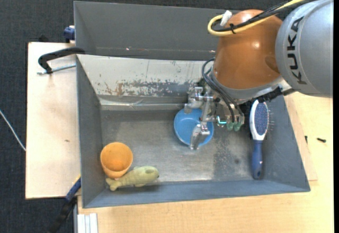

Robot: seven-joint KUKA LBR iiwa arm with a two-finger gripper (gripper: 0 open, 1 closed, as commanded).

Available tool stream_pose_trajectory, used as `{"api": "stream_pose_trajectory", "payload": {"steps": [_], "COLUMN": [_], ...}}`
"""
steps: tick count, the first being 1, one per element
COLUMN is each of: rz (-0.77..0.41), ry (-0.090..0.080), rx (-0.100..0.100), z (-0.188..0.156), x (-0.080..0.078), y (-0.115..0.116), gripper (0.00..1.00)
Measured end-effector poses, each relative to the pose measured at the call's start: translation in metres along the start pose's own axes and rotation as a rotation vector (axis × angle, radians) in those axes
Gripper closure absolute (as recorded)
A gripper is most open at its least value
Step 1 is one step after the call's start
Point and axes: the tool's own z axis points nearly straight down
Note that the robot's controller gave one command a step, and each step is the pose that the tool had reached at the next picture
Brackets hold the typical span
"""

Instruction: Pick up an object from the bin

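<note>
- Hovering low over the right middle of the grey bin [148,25], the gripper [198,119] is hanging directly above a round blue cup [185,126].
- Its jaws are standing apart. One metal finger [199,136] is showing at the cup's near rim, and the other is sitting by the far rim.
- The blue cup is lying on the bin floor right under the jaws, with its right part falling between them. Whether metal is touching the cup cannot be told, and nothing is looking clamped.
- A blue-handled brush with a blue bristle pad [258,134] is lying just to the right of the jaws, along the bin's right wall, apart from the cup.
- An orange cup [116,158] is sitting well to the left of the jaws and nearer the front wall, mouth up.
- A pale yellow-green soft toy [135,177] is lying just in front of the orange cup, touching it, far from the jaws.
</note>
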Motion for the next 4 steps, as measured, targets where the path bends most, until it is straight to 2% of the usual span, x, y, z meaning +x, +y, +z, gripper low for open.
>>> {"api": "stream_pose_trajectory", "payload": {"steps": [1,4], "rz": [0.160,0.158], "ry": [-0.011,-0.008], "rx": [-0.004,-0.002], "z": [0.1432,0.1398], "x": [-0.0339,-0.0364], "y": [-0.0432,-0.0400], "gripper": [0.00,0.00]}}
